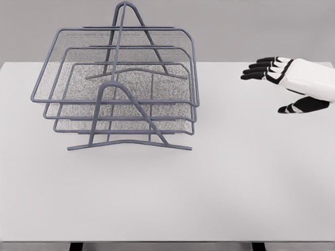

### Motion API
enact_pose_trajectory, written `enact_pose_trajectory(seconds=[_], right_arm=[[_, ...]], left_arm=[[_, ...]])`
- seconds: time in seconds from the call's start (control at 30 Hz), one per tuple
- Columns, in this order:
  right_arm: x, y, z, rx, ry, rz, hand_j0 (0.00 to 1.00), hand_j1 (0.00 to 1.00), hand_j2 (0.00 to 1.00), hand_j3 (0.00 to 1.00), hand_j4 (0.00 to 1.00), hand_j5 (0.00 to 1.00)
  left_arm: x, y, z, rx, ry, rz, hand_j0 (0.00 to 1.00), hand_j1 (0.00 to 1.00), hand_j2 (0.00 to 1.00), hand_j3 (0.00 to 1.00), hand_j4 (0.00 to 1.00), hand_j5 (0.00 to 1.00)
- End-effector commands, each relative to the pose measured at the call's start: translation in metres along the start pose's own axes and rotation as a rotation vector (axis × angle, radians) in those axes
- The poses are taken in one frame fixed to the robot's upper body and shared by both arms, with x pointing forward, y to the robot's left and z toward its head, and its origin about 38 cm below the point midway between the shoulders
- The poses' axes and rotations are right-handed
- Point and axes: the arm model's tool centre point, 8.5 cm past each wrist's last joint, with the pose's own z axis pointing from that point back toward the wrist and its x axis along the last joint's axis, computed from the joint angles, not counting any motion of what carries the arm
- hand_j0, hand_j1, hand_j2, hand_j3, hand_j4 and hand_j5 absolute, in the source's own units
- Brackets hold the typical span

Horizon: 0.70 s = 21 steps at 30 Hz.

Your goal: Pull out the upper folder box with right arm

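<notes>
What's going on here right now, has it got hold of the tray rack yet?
Not yet. The right robot hand hangs open above the table, well to the right of the wire tray rack and touching nothing. The upper tray sits stacked in the rack with the others. The left arm is out of view.

White table, grey backdrop.
I see a pale white table [220, 198] filling most of my view, its far edge meeting a plain grey wall [251, 26]; two dark legs [76, 246] show under its near edge.
</notes>
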Motion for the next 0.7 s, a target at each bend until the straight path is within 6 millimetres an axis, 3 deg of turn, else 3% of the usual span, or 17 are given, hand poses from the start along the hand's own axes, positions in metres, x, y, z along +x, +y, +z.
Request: enact_pose_trajectory(seconds=[0.0,0.07,0.1,0.13,0.2,0.27,0.33,0.4,0.53,0.67], right_arm=[[-0.003,-0.001,0.001,0.015,0.032,0.046,1.0,1.0,1.0,1.0,1.0,1.0],[-0.007,0.015,-0.017,-0.036,0.014,-0.017,1.0,1.0,1.0,1.0,1.0,1.0],[-0.008,0.02,-0.038,-0.056,0.048,0.051,1.0,1.0,1.0,1.0,1.0,1.0],[-0.019,0.023,-0.046,-0.031,0.116,0.12,1.0,1.0,1.0,1.0,1.0,1.0],[-0.035,0.015,-0.071,-0.029,0.104,0.092,1.0,1.0,1.0,1.0,1.0,1.0],[-0.037,0.028,-0.099,0.015,0.067,0.057,1.0,1.0,1.0,1.0,1.0,1.0],[-0.053,0.038,-0.105,0.017,0.097,-0.004,1.0,1.0,1.0,1.0,1.0,1.0],[-0.052,0.057,-0.126,0.041,0.073,-0.057,1.0,1.0,1.0,1.0,1.0,1.0],[-0.042,0.045,-0.141,0.012,0.036,-0.04,1.0,1.0,1.0,1.0,1.0,1.0],[-0.026,0.017,-0.138,-0.049,-0.021,0.001,1.0,1.0,1.0,1.0,1.0,1.0]], left_arm=[[0.0,0.0,0.0,0.0,0.0,0.0,1.0,1.0,1.0,1.0,1.0,1.0],[0.0,0.0,0.0,0.0,0.0,0.0,1.0,1.0,1.0,1.0,1.0,1.0],[0.0,0.0,0.0,0.0,0.0,0.0,1.0,1.0,1.0,1.0,1.0,1.0],[0.0,0.0,0.0,0.0,0.0,0.0,1.0,1.0,1.0,1.0,1.0,1.0],[0.0,0.0,0.0,0.0,0.0,0.0,1.0,1.0,1.0,1.0,1.0,1.0],[0.0,0.0,0.0,0.0,0.0,0.0,1.0,1.0,1.0,1.0,1.0,1.0],[0.0,0.0,0.0,0.0,0.0,0.0,1.0,1.0,1.0,1.0,1.0,1.0],[0.0,0.0,0.0,0.0,0.0,0.0,1.0,1.0,1.0,1.0,1.0,1.0],[0.0,0.0,0.0,0.0,0.0,0.0,1.0,1.0,1.0,1.0,1.0,1.0],[0.0,0.0,0.0,0.0,0.0,0.0,1.0,1.0,1.0,1.0,1.0,1.0]])
